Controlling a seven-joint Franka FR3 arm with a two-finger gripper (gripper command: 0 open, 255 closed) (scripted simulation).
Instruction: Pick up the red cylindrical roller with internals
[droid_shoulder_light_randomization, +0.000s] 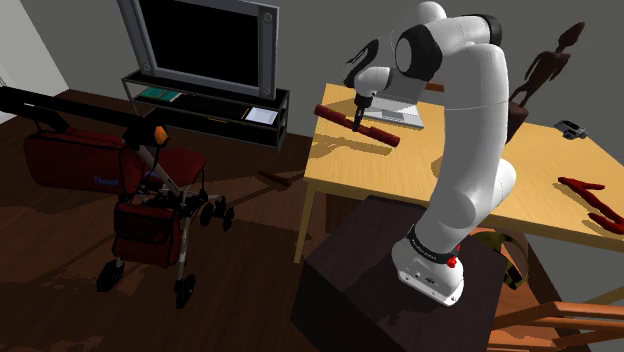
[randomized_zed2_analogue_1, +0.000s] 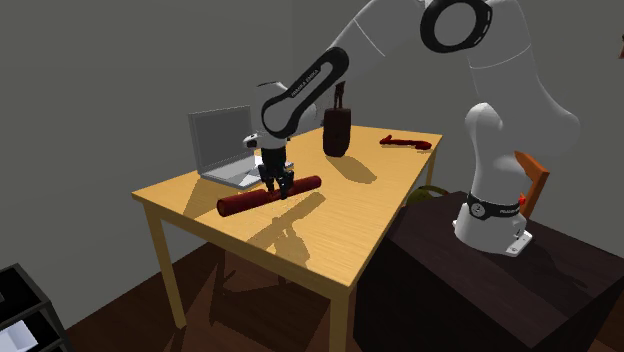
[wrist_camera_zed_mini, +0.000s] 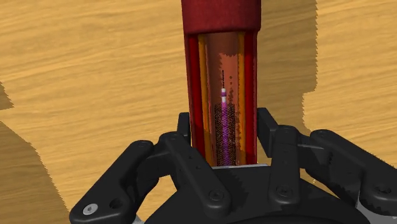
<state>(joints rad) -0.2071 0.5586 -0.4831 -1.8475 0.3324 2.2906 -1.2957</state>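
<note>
The red cylindrical roller (droid_shoulder_light_randomization: 380, 133) lies lengthwise near the table's far edge, just in front of the laptop. In the second exterior view the roller (randomized_zed2_analogue_1: 245, 202) is dark red and long, close to the tabletop; I cannot tell whether it touches the wood. My gripper (randomized_zed2_analogue_1: 279, 188) comes straight down onto its middle and is shut on it. In the wrist view the roller (wrist_camera_zed_mini: 222, 63) shows a cut-open section with orange walls and a purple core. My gripper (wrist_camera_zed_mini: 222, 137) clasps it, one black finger pressed against each side. From the shoulder camera my gripper (droid_shoulder_light_randomization: 357, 117) hides the roller's centre.
The wooden table (droid_shoulder_light_randomization: 540, 160) also carries a grey open laptop (randomized_zed2_analogue_1: 225, 150), a dark vase-like figure (randomized_zed2_analogue_1: 337, 130) and a red tool (droid_shoulder_light_randomization: 590, 195) near its other end. A TV stand (droid_shoulder_light_randomization: 205, 105) and a red walker (droid_shoulder_light_randomization: 150, 210) stand on the floor beyond.
</note>
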